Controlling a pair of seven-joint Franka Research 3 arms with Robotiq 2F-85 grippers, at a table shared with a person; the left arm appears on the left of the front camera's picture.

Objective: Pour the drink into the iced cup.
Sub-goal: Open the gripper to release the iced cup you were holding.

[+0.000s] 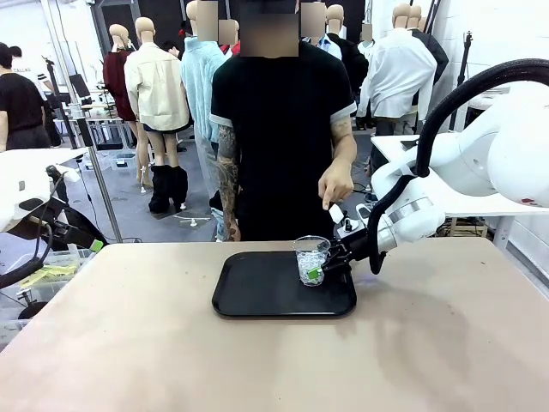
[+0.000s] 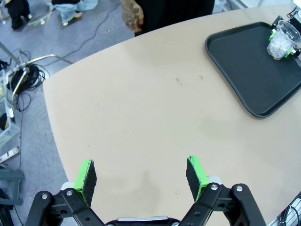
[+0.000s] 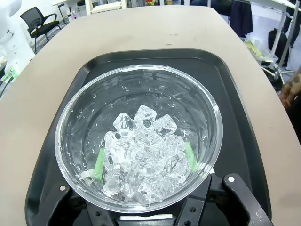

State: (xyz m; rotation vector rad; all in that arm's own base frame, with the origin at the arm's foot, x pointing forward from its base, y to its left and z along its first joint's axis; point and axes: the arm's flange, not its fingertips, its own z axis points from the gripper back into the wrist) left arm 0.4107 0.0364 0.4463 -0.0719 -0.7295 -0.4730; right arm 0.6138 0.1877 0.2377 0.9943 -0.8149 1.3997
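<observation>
Here, iced cup [image 1: 310, 257] clamped in right pincer [image 1: 320, 271], on tray [image 1: 257, 299].

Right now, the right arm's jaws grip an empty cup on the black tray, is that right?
Not quite. The cup is not empty: it holds ice cubes, as the right wrist view shows. The right arm's jaws do grip it, one on each side, on the black tray.

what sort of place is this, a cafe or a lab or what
Most likely a robotics lab or test workspace, not a real cafe: a white robot arm's right gripper holds an iced cup on a black tray on a plain table, with loose cables on the floor.
</observation>
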